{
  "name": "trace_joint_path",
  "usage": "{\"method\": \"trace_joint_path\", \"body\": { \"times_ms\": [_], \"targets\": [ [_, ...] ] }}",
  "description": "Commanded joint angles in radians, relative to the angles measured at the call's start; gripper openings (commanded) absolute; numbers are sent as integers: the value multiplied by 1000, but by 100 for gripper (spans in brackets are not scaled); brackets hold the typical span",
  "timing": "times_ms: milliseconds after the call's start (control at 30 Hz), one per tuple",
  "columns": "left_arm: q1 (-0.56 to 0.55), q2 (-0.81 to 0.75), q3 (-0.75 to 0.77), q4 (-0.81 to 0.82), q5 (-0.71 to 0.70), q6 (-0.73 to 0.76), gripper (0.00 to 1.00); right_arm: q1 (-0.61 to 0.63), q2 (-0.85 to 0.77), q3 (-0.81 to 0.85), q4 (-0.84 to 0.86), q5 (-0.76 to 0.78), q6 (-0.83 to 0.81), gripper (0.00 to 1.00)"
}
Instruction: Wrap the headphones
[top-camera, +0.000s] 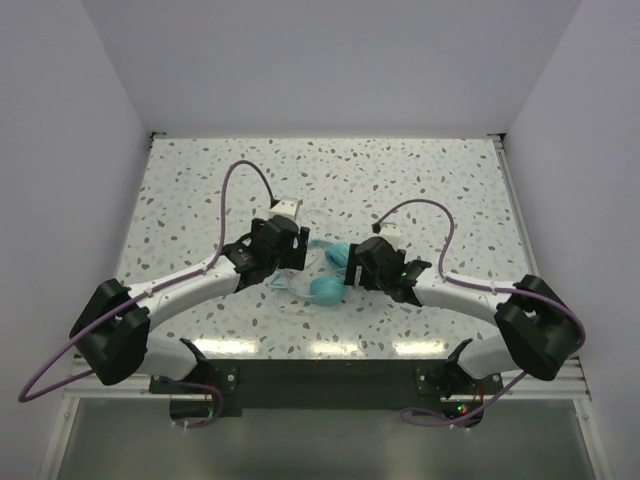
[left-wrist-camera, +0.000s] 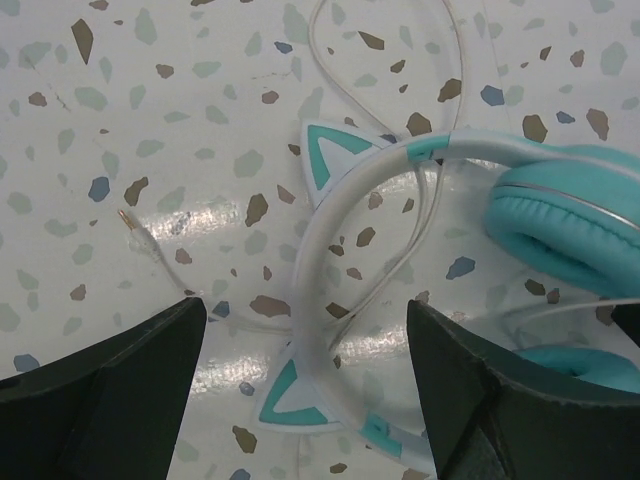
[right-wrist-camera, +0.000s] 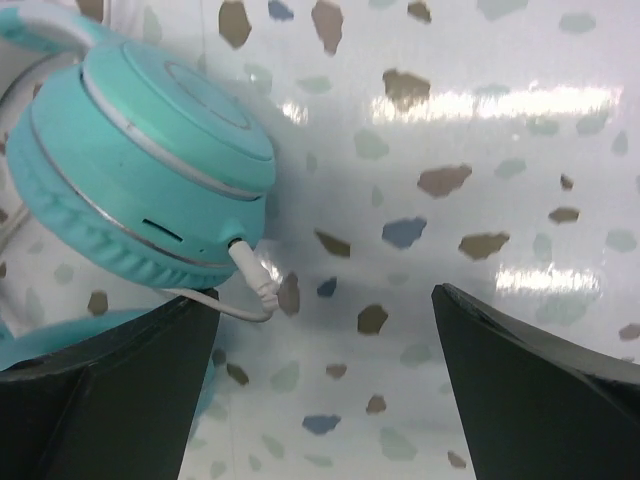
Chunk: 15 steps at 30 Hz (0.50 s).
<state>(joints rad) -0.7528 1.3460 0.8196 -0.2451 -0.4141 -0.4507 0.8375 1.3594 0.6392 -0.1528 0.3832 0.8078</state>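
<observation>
Only left wrist reveals the headphones' (left-wrist-camera: 560, 215) free plug (left-wrist-camera: 129, 222).

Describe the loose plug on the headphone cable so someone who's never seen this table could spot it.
On the speckled table, find the teal headphones at the middle. Their thin pale cable trails past the cat-eared headband and ends in the plug. It alone has a bare gold tip; the other end sits in an ear cup.

The headphones (left-wrist-camera: 560, 220) are teal and white, the table (top-camera: 420, 170) white with speckles.
</observation>
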Motion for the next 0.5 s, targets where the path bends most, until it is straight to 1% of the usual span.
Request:
{"method": "trace_joint_path", "body": {
  "times_ms": [0,133,267,367,400,467],
  "targets": [
    [3,54,72,-3,12,47,86,-63,92,149,10,-61,-159,92],
    [4,119,124,-71,-58,55,85,-66,171,269,1,-105,-222,92],
    [30,173,122,-86,-54,43,80,-80,198,306,-11,-138,-255,90],
    [75,194,87,-28,1,44,78,-86,159,281,12,-190,-272,90],
    [85,208,79,-8,55,49,77,-86,144,272,22,-201,-275,90],
    [108,223,69,53,118,69,75,-84,119,255,25,-227,-279,90]
  ]
}}
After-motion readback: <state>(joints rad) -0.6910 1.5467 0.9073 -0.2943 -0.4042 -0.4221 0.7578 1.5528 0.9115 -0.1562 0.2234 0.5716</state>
